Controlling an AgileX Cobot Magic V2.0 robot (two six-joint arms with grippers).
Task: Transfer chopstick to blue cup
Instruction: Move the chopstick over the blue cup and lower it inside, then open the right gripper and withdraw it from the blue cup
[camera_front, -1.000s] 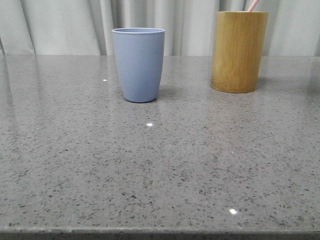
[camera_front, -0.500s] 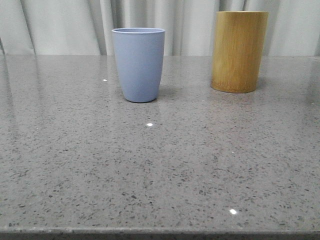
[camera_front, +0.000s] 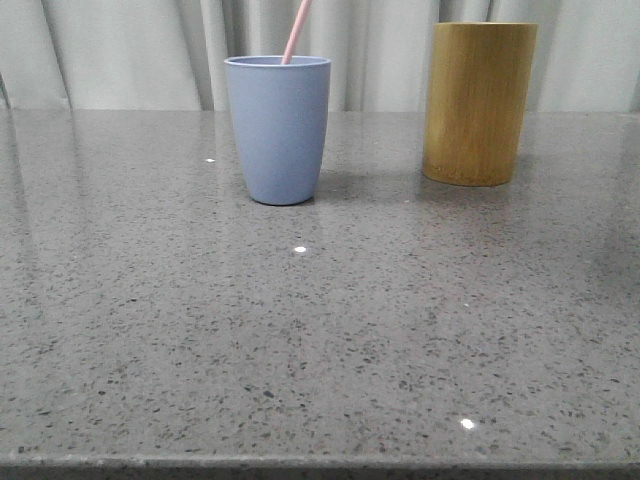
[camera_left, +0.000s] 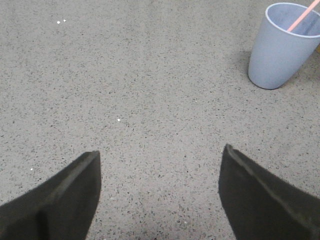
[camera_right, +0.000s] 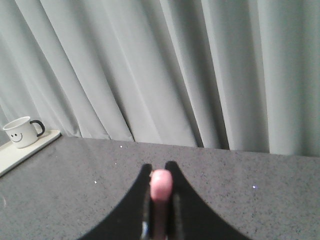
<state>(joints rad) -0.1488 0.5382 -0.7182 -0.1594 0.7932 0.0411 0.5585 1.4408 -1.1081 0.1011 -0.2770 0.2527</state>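
Note:
The blue cup (camera_front: 278, 130) stands upright on the grey table, left of centre in the front view. A pale pink chopstick (camera_front: 296, 32) leans out of its mouth and runs up out of the frame. The cup (camera_left: 280, 47) and the chopstick (camera_left: 302, 17) also show in the left wrist view. My right gripper (camera_right: 161, 172) is shut on the chopstick's (camera_right: 161, 186) top end, seen end-on. My left gripper (camera_left: 160, 155) is open and empty, low over bare table, away from the cup. Neither gripper shows in the front view.
A taller yellow-brown bamboo holder (camera_front: 478, 103) stands at the back right, with nothing showing above its rim. Grey curtains hang behind the table. In the right wrist view a white smiley mug (camera_right: 21, 131) sits on a white tray (camera_right: 20, 152) at the table's far side.
One second ago a pink tip showed above the bamboo holder. Half a second ago no chopstick was in view. Now the chopstick stands in the blue cup.

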